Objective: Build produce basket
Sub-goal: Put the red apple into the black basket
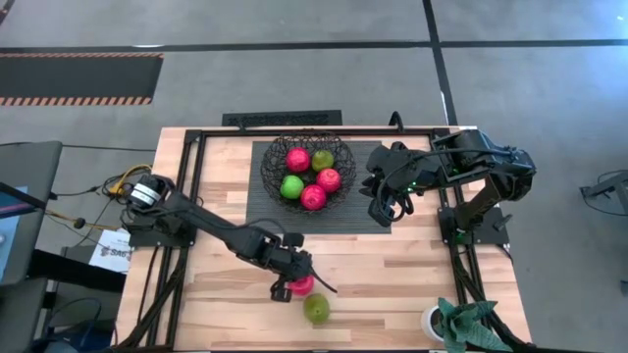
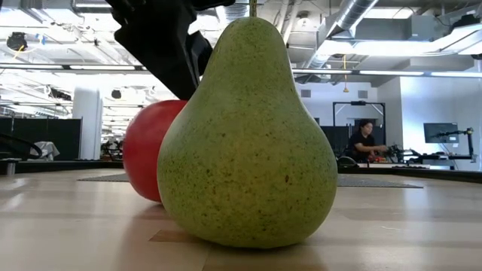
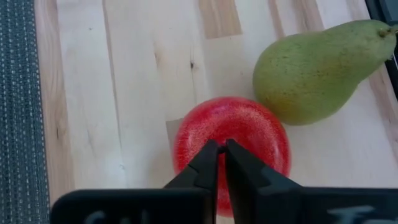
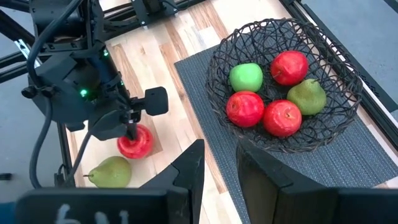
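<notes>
Left gripper (image 3: 221, 152) on red apple (image 3: 232, 144) — pear (image 3: 314, 68) touching

The left arm stretches diagonally across the table toward its near edge, wrist bent down. Its left claw (image 3: 222, 155) points downward, its 2 fingers nearly touching. The right arm is folded at the far right side, its right claw (image 4: 219, 163) apparently slightly parted, hanging idle.
</notes>
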Action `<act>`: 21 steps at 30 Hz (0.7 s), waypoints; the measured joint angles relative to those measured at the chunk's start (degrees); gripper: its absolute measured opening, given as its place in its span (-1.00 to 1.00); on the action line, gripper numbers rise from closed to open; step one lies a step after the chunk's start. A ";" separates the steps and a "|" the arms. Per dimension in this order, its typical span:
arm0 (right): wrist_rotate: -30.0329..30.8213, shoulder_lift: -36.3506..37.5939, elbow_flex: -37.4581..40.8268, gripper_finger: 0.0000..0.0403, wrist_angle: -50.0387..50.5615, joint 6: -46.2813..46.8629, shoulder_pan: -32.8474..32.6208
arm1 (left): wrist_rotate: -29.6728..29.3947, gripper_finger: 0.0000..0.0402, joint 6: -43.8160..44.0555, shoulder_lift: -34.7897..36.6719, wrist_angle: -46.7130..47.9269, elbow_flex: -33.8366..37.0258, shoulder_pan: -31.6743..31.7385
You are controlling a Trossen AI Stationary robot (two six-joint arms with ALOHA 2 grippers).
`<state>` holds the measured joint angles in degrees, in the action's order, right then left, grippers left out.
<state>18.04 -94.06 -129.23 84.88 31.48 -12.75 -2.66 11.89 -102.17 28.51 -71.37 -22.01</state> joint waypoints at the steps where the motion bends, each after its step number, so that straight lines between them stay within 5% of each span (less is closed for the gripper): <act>1: -0.02 0.00 0.00 -0.44 0.00 0.00 0.00 | -0.34 -0.98 -0.01 0.00 -0.01 0.00 -0.18; 13: 0.00 0.00 0.00 -0.44 0.00 0.02 0.00 | -2.12 -1.00 2.39 0.54 -0.35 -1.05 -0.51; 21: -0.02 0.00 0.02 -0.44 0.22 0.02 0.00 | -9.17 -1.00 -1.36 2.36 11.85 -13.42 0.52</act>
<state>18.03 -94.06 -129.21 85.10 31.51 -12.75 -11.83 10.53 -99.81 40.36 -84.79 -21.49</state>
